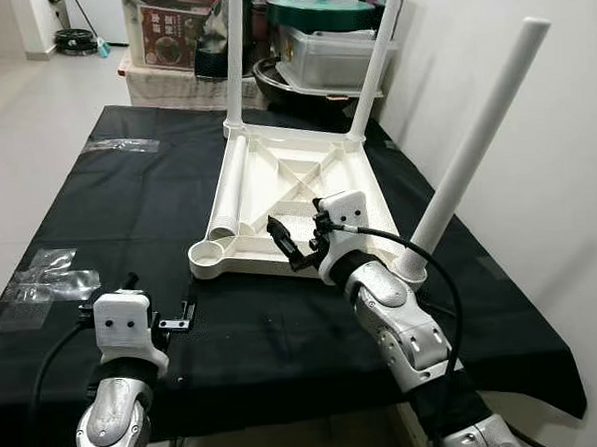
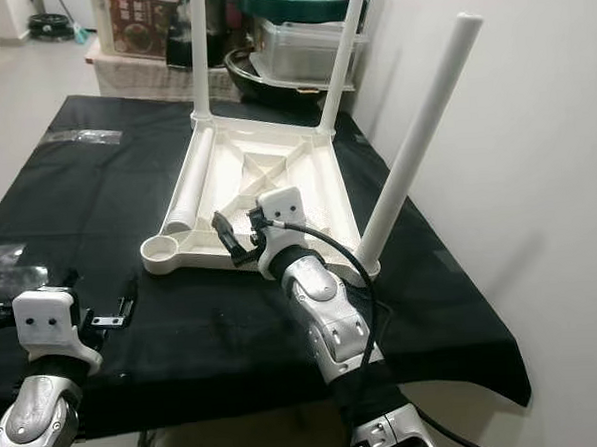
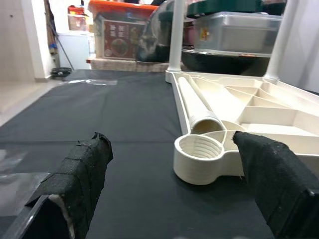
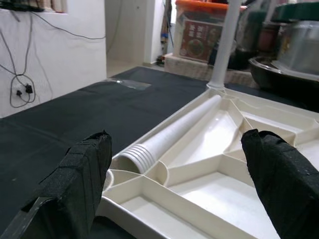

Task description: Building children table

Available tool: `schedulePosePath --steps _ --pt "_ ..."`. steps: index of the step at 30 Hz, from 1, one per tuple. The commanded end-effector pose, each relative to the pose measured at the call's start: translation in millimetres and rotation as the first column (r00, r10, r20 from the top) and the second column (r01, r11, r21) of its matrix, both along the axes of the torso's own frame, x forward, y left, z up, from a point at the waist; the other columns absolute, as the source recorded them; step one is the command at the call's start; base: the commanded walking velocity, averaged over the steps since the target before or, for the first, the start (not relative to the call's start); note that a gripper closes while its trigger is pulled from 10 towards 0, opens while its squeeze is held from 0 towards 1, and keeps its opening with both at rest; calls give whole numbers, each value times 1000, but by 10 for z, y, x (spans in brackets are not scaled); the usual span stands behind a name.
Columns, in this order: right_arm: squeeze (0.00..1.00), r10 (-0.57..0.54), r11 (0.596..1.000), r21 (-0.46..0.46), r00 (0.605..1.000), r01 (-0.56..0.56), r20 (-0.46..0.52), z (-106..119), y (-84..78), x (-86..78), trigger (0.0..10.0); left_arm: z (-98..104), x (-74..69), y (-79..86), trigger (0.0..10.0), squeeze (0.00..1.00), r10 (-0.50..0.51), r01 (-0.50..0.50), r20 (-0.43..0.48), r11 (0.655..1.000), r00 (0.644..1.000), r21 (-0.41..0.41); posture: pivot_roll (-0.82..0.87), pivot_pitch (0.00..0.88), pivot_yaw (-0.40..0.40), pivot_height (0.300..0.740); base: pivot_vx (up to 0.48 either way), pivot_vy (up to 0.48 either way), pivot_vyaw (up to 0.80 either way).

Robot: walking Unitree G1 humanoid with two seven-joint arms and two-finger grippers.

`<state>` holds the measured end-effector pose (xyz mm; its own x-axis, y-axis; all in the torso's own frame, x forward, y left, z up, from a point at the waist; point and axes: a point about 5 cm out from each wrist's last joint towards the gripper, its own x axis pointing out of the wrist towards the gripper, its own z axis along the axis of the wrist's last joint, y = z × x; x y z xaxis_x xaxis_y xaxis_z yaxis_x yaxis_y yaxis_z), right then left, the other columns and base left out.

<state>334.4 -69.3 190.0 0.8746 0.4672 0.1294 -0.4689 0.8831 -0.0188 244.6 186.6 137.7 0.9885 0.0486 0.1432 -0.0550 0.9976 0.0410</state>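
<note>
One tabletop (image 1: 276,175), four legs (image 1: 479,139), perhaps.

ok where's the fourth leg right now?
The loose leg lies inside the upturned tabletop, along its left edge, threaded end by the empty corner socket. The open right gripper hovers just to its right.

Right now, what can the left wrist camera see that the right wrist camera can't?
Left wrist camera's extras: the whole round screw hole at the table top's near corner, and a second standing leg. Right wrist camera's extras: a white wall with a dangling cable. Both share: the black cloth, the upside-down table top, the loose leg lying inside it, one standing leg and an orange-lidded box.
</note>
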Motion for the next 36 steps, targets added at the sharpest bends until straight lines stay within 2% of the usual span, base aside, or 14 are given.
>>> schedulePosePath --steps 1,6,7,13,17,26,31,36 --pt "0 -7 1000 -4 1000 7 9 8 -23 16 10000 -23 -5 -27 10000 0 -14 14 -4 1000 1000 -9 68 0 -148 740 0 0 0" --pt "0 0 1000 -12 1000 0 21 15 -14 26 10000 -12 -6 -25 10000 0 -13 13 3 1000 1000 -12 68 0 -148 740 48 0 0" --pt "0 2 999 -44 998 0 55 33 -1 37 10000 4 -5 -18 10000 0 -8 8 10 1000 1000 -12 72 0 -153 740 281 0 800" --pt "0 7 999 -46 998 -4 66 41 13 43 10000 15 -3 -13 10000 0 -5 5 15 1000 1000 -11 73 0 -155 740 293 0 800" --pt "0 1 1000 -17 999 0 46 39 -7 66 10000 30 5 -5 10000 0 -4 4 21 1000 1000 -9 71 0 -154 740 308 0 0" --pt "0 6 1000 -28 999 -5 54 39 -21 75 10000 43 14 -7 10000 0 -8 9 27 1000 1000 -9 70 0 -153 740 321 0 0" --pt "0 21 999 -41 998 -18 64 38 -13 75 10000 52 17 -13 10000 0 -10 11 32 1000 999 -11 71 0 -155 740 319 0 0" --pt "0 90 992 -97 992 -82 85 42 11 62 10000 64 20 -18 10000 0 -4 4 40 1000 999 -13 69 0 -159 740 56 0 0"
